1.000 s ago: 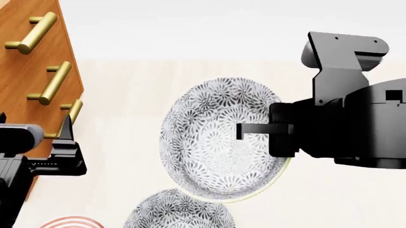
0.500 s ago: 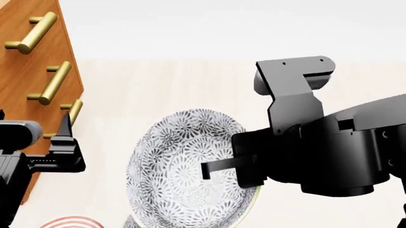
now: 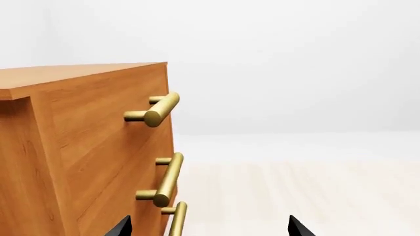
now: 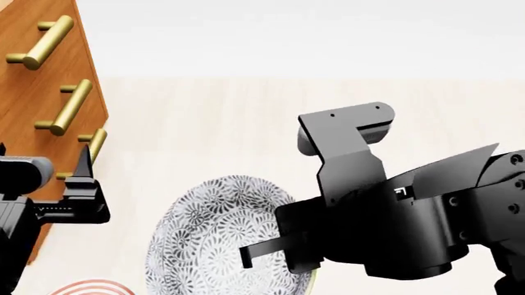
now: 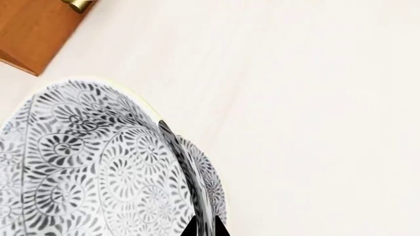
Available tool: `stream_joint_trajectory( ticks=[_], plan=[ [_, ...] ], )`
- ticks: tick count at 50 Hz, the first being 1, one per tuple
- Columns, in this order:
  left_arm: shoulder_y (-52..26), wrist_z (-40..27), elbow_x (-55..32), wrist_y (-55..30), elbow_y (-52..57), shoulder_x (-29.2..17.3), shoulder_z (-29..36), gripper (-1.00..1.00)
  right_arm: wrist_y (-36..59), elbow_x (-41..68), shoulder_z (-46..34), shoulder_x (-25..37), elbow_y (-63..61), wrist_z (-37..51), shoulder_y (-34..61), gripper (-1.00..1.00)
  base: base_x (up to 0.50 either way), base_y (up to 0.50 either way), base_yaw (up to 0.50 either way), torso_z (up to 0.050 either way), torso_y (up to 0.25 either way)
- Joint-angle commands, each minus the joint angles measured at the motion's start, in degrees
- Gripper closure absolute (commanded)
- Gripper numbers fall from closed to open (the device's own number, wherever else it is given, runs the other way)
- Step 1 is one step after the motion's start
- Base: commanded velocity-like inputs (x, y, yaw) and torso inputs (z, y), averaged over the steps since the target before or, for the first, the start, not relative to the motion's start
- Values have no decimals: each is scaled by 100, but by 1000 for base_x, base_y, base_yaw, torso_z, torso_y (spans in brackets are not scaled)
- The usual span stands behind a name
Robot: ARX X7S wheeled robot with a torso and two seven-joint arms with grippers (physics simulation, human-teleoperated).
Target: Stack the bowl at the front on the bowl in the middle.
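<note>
My right gripper point(image 4: 246, 255) is shut on the rim of the bowl at the front point(image 4: 217, 243), a deep white bowl with a grey floral pattern. It is held tilted above the pale floor, low in the head view. In the right wrist view the two fingertips point(image 5: 190, 230) pinch the bowl's wall point(image 5: 98, 162), with the thin yellow rim showing at its edge. The bowl in the middle shows partly in the right wrist view, behind the held bowl's rim. At the left, beside the wooden drawer cabinet point(image 4: 41, 92), my left gripper point(image 4: 82, 184) stands open and empty point(image 3: 208, 228).
The drawer cabinet point(image 3: 85, 147) with brass bar handles point(image 3: 167, 179) stands close to the left arm. A flat red-ringed plate point(image 4: 90, 287) peeks in at the bottom left of the head view. Pale wooden floor point(image 4: 246, 117) stretches beyond the bowl.
The right gripper has carried the bowl down and to the left in the head view. The second floral bowl seen earlier at the bottom edge no longer shows there. The left arm has stayed put.
</note>
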Motion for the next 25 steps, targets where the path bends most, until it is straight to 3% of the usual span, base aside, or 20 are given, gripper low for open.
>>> stream_joint_trajectory(
  ticks=[1, 21, 22, 25],
  plan=[
    [42, -17, -7, 30, -23, -16, 17, -100, -35, -889, -27, -82, 111, -936, -144, 100, 0, 0, 0, 0, 0],
    [32, -50, -34, 28, 4, -51, 55, -100, -311, -2000, -516, -166, 417, -2215, -247, 100, 0, 0, 0, 0, 0],
    [37, -45, -34, 38, -3, -53, 60, -100, -267, -1958, -545, -169, 452, -2185, -232, -100, 0, 0, 0, 0, 0],
    [33, -42, -41, 48, -21, -58, 59, -100, -264, -1922, -584, -157, 430, -2160, -244, -100, 0, 0, 0, 0, 0]
  ],
)
